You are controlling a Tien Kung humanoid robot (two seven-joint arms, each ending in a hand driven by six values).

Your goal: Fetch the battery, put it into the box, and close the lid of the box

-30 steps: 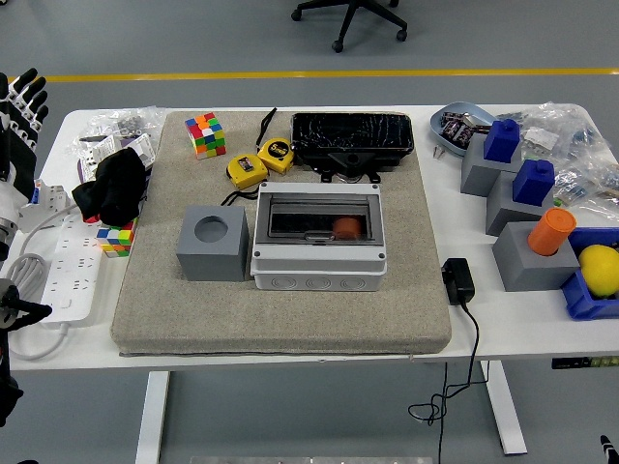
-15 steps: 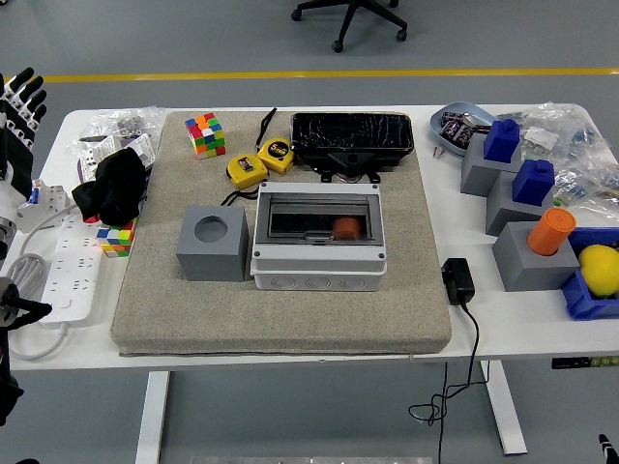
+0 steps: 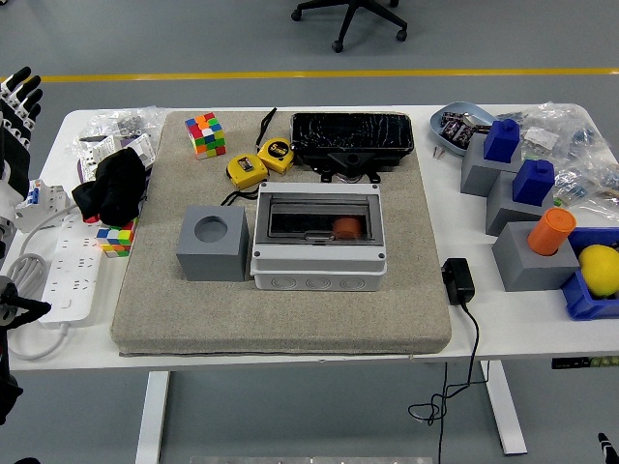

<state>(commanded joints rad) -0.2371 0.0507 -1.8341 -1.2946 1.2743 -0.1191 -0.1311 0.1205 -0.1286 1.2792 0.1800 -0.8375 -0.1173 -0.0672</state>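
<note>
**Inspector:** Grey floor, white worktop (image 3: 290,343). Status?

**Assistant:** Orange battery (image 3: 344,228) lies inside the box (image 3: 318,238), lid (image 3: 318,217) apparently shut over it. Task looks finished; the next move is only confirming the latch.

**Inspector:** Hands?

**Assistant:** Left hand (image 3: 17,106) at the left edge, fingers spread, empty, slightly further out than a second ago. Right out of view.

Rough cloth mat (image 3: 280,309), smooth plastic box (image 3: 319,263)
</note>
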